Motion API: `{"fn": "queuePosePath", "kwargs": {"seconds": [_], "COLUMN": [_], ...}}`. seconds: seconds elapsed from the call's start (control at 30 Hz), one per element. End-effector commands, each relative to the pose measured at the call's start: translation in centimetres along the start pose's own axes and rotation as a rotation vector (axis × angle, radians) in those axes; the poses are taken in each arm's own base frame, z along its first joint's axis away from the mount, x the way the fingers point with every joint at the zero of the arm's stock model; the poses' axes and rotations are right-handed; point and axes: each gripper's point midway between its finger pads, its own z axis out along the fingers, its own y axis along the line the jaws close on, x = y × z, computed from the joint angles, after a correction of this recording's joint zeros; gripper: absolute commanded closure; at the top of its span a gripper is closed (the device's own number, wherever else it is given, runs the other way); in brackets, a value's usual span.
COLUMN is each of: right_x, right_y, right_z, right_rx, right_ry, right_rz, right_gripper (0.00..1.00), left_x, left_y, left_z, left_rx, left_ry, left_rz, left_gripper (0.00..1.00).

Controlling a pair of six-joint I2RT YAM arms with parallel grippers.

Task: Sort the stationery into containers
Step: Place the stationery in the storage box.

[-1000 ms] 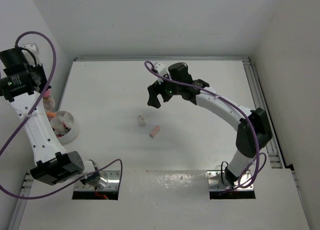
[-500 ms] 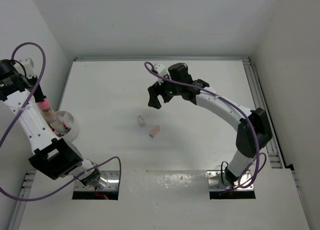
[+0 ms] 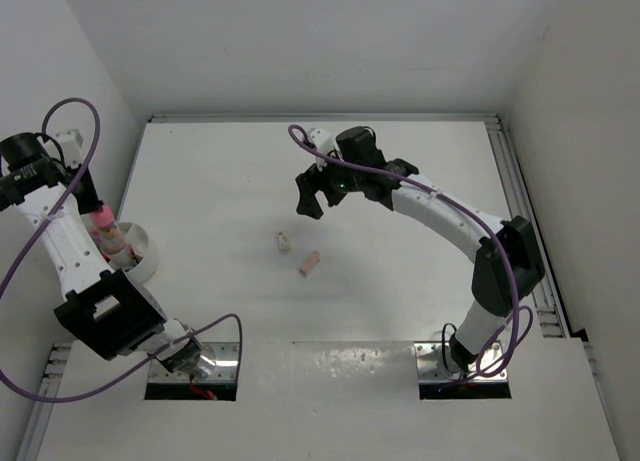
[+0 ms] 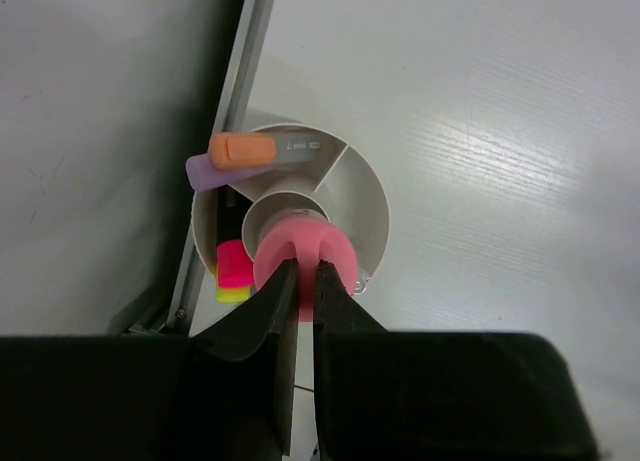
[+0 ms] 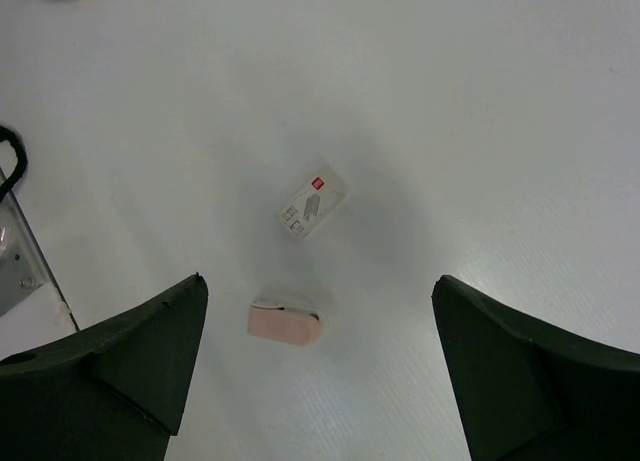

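My left gripper [image 3: 95, 209] is shut on the pink top of a clear bottle-like item [image 3: 101, 219] and holds it over the round white tub [image 3: 143, 264] at the table's left edge. In the left wrist view the fingers [image 4: 270, 301] pinch the middle of the pink top above the tub [image 4: 372, 216]. The tub holds an orange-capped marker [image 4: 245, 149] and highlighters with pink [image 4: 233, 264] and yellow caps. My right gripper [image 3: 318, 199] is open and empty, hovering above a whitish eraser [image 3: 284, 242] and a pink eraser [image 3: 310, 263]. Both show in the right wrist view, whitish [image 5: 313, 203] and pink [image 5: 287, 324].
A metal rail [image 3: 132, 176] runs along the table's left edge beside the tub, and another [image 3: 520, 211] along the right edge. White walls close in the back and sides. A purple cable [image 3: 60, 116] loops above the left arm.
My left wrist has swung and carried the pink-topped clear item down and right, over the white tub. The right arm and both erasers have not moved.
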Motion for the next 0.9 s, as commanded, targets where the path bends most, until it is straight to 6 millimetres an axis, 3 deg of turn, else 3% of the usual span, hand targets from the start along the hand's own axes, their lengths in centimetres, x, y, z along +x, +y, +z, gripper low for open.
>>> {"fn": "queuePosePath", "kwargs": {"seconds": [0.0, 0.17, 0.7, 0.8, 0.87], "right_x": [-1.7, -1.6, 1.3, 2.1, 2.4], "right_y": [0.4, 0.4, 0.6, 0.4, 0.4], "right_z": [-0.8, -0.8, -0.6, -0.3, -0.5], "right_rx": [-0.007, -0.011, -0.087, -0.115, -0.138], "right_ry": [-0.048, -0.046, 0.014, 0.054, 0.081], "right_rz": [-0.025, -0.022, -0.055, -0.133, -0.129], "right_gripper": [0.09, 0.09, 0.15, 0.15, 0.16], "left_x": [-2.2, -2.5, 1.3, 1.4, 1.7], "left_y": [0.4, 0.9, -0.6, -0.8, -0.9], "left_z": [-1.5, -1.6, 0.6, 0.9, 1.1], "left_rx": [-0.031, -0.054, 0.070, 0.090, 0.095], "left_ry": [-0.111, -0.123, -0.106, -0.098, -0.086], "left_rz": [0.040, 0.053, -0.036, -0.041, -0.045], "left_gripper": [1.00, 1.00, 1.00, 0.84, 0.81]}}
